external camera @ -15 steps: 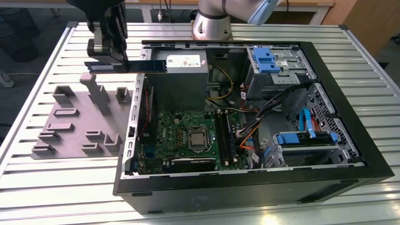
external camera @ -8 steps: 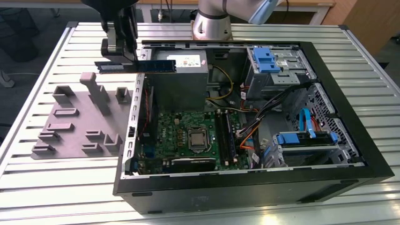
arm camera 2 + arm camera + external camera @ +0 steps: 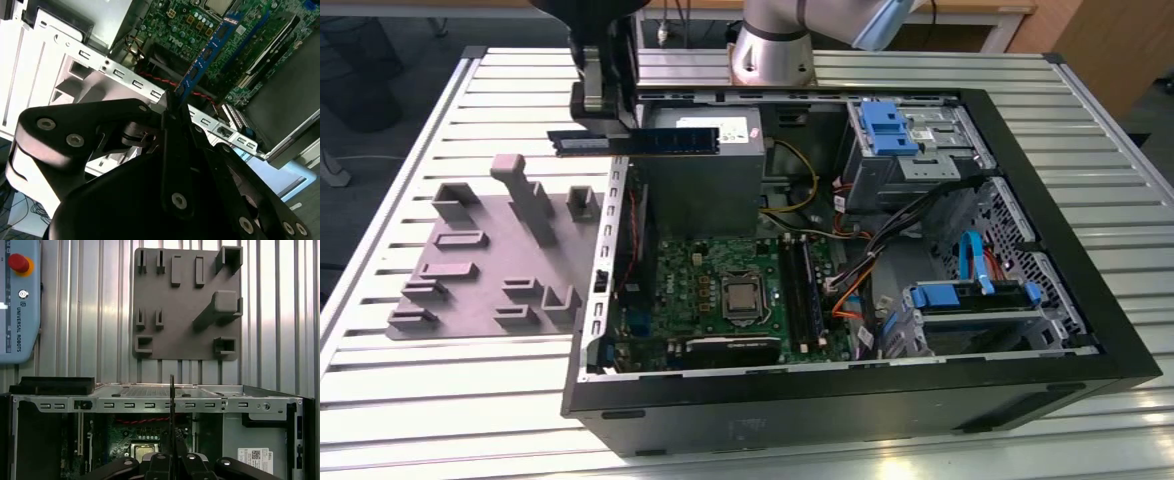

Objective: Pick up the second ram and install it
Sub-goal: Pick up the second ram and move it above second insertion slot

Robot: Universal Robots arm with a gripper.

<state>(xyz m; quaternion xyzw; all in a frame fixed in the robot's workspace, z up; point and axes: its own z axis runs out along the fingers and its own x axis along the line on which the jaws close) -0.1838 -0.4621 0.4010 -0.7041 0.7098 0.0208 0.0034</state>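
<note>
Reaching in from the far edge of the slatted table [image 3: 427, 400], the arm [image 3: 771, 50] hangs its gripper [image 3: 614, 128] pointing straight down over the far corner of the open computer case [image 3: 854, 400], on the exterior view's left. We see the black fingers [image 3: 172, 130] clenched on the second ram [image 3: 674, 141], pinching it near the middle. The stick is lifted clear, level and on edge. Its long side runs across the case's side wall [image 3: 603, 250], one end out over the table and the other in front of the grey power supply [image 3: 700, 185].

In the second wrist view the ram [image 3: 205, 55] juts out from between the fingertips, with the green motherboard [image 3: 190, 25] well below it. In the first wrist view we meet it edge-on as a thin dark line [image 3: 172, 405] rising from the gripper [image 3: 172, 460] and crossing the case's metal rail [image 3: 130, 404]. The grey fixture plate [image 3: 185, 310] lies on the table beyond, beside the case.
</note>
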